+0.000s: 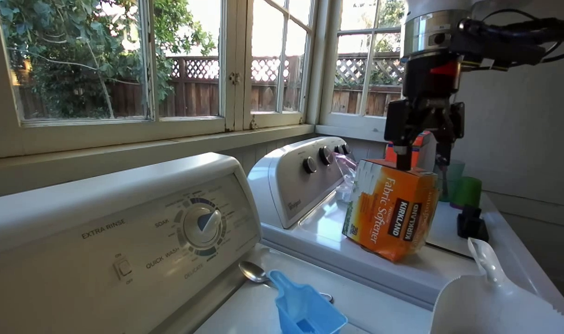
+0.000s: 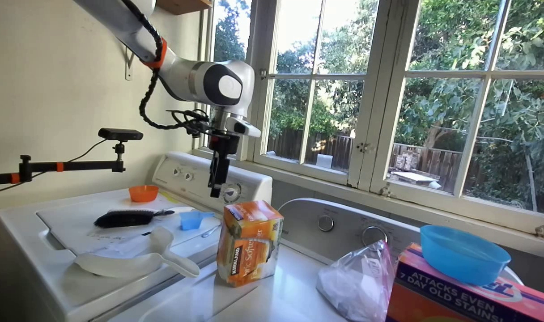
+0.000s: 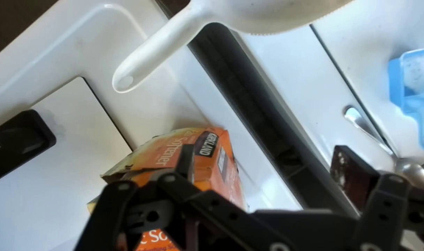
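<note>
With the softener box [image 2: 249, 255] as the centre of a clock face in an exterior view, tall windows [image 2: 381, 89] stand at one o'clock, trees [image 2: 451, 40] behind the glass, and a pale wall [image 2: 75, 89] at ten. A washer [image 2: 200, 176] takes up nine to eleven o'clock; beside it, a Whirlpool machine [image 2: 294, 281] bears the softener box near its washer-side edge. At three o'clock sits a stain box [image 2: 455, 297] with a blue bowl [image 2: 464, 264] resting on top. The softener box is dented, its contents hidden from every view. At four o'clock a clear plastic bag [image 2: 357, 290] with white stuff inside stands just beside the stain box. At nine, a white dustpan [image 2: 124, 266] lies on the washer. Towards eleven, near the softener box but apart from it, hangs the gripper [image 3: 269, 167], spread wide. Around ten o'clock on the washer are an orange bowl [image 2: 143, 194], its inside partly hidden, a blue scoop [image 2: 191, 221] and, just beside the scoop, a spoon [image 1: 252, 271].
</note>
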Available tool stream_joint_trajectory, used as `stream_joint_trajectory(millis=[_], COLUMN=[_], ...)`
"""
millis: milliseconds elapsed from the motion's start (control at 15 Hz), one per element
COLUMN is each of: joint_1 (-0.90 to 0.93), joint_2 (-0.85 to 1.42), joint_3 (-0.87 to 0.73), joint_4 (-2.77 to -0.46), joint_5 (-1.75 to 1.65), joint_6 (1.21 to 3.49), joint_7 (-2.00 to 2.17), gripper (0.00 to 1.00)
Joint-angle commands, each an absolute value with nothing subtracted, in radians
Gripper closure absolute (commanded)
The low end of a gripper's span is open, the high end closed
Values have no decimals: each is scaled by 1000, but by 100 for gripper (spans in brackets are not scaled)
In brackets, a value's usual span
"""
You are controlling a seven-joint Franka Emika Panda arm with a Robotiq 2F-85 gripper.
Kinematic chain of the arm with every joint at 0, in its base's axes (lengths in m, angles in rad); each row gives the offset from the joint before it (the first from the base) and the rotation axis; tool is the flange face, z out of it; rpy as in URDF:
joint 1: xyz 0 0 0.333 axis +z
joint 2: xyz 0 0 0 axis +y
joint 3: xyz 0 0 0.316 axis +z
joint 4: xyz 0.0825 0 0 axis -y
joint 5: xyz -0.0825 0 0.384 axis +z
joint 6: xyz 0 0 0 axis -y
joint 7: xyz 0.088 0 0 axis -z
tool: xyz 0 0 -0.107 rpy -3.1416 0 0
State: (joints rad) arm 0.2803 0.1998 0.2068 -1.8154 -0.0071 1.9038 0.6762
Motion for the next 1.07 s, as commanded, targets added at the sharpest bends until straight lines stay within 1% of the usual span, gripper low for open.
stream_joint_trajectory(millis=[0, 200, 533, 1000], joint_1=[285, 269, 295, 308], joint_2=[201, 201, 254, 245], joint_3=[197, 184, 209, 203], joint_4=[-1808, -1803, -1780, -1801], joint_5=[-6, -6, -8, -5], joint_6=[1900, 1900, 1883, 1900], joint_7=[676, 670, 553, 569], gripper=[0, 0, 0, 0])
